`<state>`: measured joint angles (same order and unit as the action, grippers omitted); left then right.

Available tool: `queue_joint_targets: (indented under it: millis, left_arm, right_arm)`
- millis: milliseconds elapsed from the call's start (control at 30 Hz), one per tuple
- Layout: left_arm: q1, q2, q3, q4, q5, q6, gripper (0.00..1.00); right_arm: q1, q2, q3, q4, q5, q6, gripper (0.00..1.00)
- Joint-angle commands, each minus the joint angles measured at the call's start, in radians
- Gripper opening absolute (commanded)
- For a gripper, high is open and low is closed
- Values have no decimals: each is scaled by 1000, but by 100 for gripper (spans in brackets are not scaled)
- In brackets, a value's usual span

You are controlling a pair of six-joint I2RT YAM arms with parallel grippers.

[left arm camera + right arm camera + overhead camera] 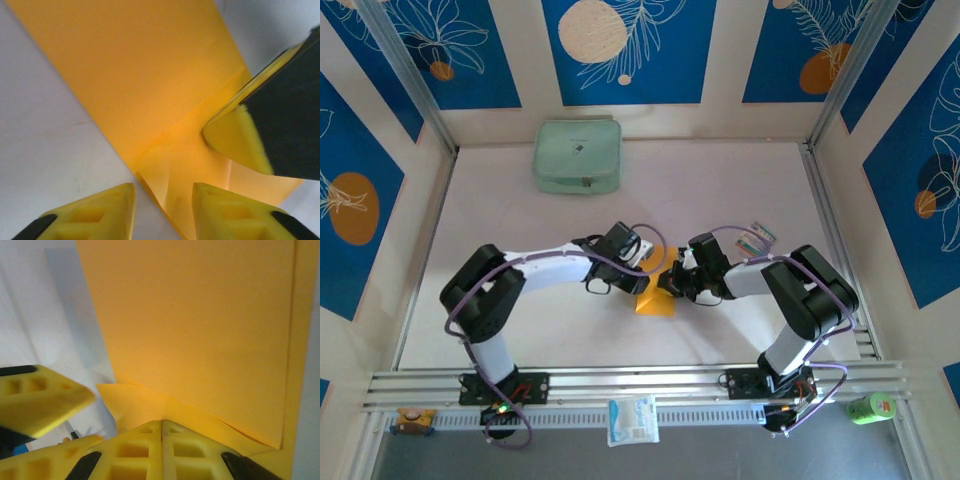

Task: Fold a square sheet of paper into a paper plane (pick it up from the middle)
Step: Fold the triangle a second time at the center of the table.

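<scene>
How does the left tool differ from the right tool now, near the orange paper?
The left tool has its jaws apart, a gap showing above the orange paper; the right tool has its jaws pressed together. In the top view, the left tool reaches the paper from the left, the right tool from the right. Both have yellow fingers and meet at the same sheet.

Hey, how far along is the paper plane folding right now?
Early on. Done: the sheet of paper, lying on the table, already carries a fold, with a doubled layer and creases in the wrist views. In hand: the right gripper, shut, presses its tip on the folded part; the left gripper stands open alongside. To do: no pointed dart yet, so most folds remain.
</scene>
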<state>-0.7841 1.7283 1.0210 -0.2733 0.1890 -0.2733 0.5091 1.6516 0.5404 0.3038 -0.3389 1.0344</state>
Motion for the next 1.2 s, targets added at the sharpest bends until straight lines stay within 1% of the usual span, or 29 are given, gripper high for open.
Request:
queue_joint_targets:
  millis: [0, 67, 167, 200, 300, 400, 533, 600, 700, 900, 1167]
  left_arm:
    - [20, -85, -11, -30, -5, -62, 38]
    - [20, -107, -19, -18, 38, -76, 35]
    - [21, -122, -34, 10, 128, -99, 21]
    - [21, -120, -43, 31, 173, -114, 17]
    - [19, -84, -46, 89, 332, -163, 11]
    - [13, -32, -49, 153, 459, -235, 8]
    - [8, 30, -45, 172, 527, -271, 7]
    - [1, 50, -39, 167, 540, -269, 7]
    - [-1, 65, -34, 119, 486, -248, 7]
    - [-5, 101, -34, 97, 468, -236, 7]
    - [-7, 118, -35, 60, 376, -203, 7]
  right_arm:
    - [-10, 27, 0, -105, 28, -23, 0]
    - [-12, 33, 0, -104, 28, -19, 0]
    - [-12, 32, -7, -98, 29, -13, 0]
    - [-12, 30, -5, -101, 28, -12, 0]
    - [-12, 29, -4, -104, 29, -13, 0]
    - [-14, 30, -4, -109, 33, -10, 0]
    - [-14, 34, -2, -119, 38, -10, 0]
    - [-14, 33, 0, -124, 38, -10, 0]
    - [-14, 34, 1, -128, 38, -11, 0]
    - [-14, 31, 6, -136, 40, -11, 0]
    - [-14, 32, 4, -137, 41, -10, 0]
